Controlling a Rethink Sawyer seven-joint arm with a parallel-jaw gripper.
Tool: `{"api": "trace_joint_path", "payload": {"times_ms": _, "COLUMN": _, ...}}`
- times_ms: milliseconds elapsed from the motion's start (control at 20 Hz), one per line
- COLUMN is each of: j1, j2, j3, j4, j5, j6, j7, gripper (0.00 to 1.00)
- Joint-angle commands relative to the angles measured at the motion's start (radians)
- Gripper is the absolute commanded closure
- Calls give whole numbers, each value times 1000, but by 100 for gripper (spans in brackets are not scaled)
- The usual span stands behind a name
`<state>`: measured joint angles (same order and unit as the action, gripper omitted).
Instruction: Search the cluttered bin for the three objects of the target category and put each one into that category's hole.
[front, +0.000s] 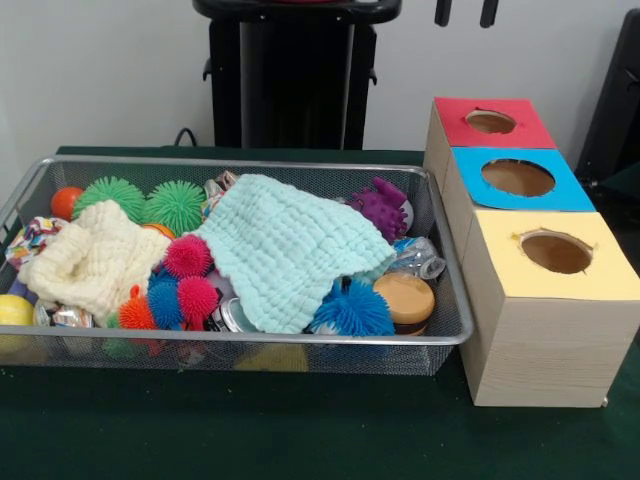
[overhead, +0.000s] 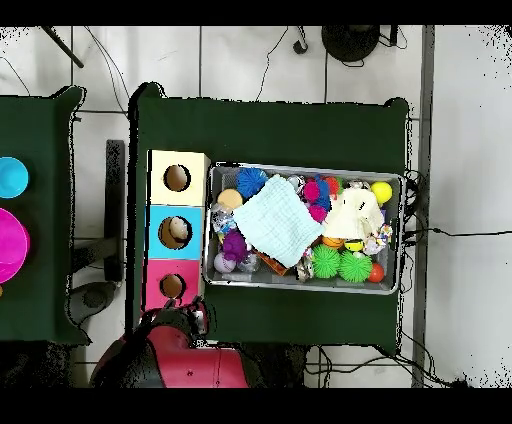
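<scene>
The wire mesh bin (front: 230, 162) is full of clutter on the green table, and it also shows in the overhead view (overhead: 300, 168). A purple plush (front: 383, 207) with stubby arms lies at its far right corner, partly under a mint cloth; from above the plush (overhead: 234, 245) is near the boxes. The tan-brown plush and the orange tiger are hidden. The red-surrounded hole (front: 490, 122) (overhead: 172, 286) is on the farthest box. My gripper (front: 465, 12) shows only two dark tips at the top edge, above the red box, apart and empty.
A mint cloth (front: 285, 250) and a cream cloth (front: 95, 260) cover much of the bin. Green (front: 175, 205), pink (front: 187, 256) and blue (front: 352, 310) spiky balls lie around them. The blue-surrounded hole (front: 518, 178) and the yellow-surrounded hole (front: 556, 252) are nearer the camera.
</scene>
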<state>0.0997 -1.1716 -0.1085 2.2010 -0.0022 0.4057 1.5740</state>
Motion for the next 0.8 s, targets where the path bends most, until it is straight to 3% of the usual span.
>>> {"api": "trace_joint_path", "payload": {"times_ms": 50, "j1": -21, "j2": 65, "j3": -30, "j4": -52, "j5": 29, "j6": -13, "j7": 243, "gripper": 0}}
{"api": "trace_joint_path", "payload": {"times_ms": 350, "j1": -9, "j2": 102, "j3": -69, "j4": -64, "j5": 38, "j6": -26, "j7": 270, "gripper": 0}}
{"api": "trace_joint_path", "payload": {"times_ms": 650, "j1": -94, "j2": 156, "j3": -5, "j4": -33, "j5": 58, "j6": -140, "j7": 218, "gripper": 0}}
{"api": "trace_joint_path", "payload": {"times_ms": 800, "j1": -84, "j2": 165, "j3": -9, "j4": -43, "j5": 51, "j6": -153, "j7": 220, "gripper": 0}}
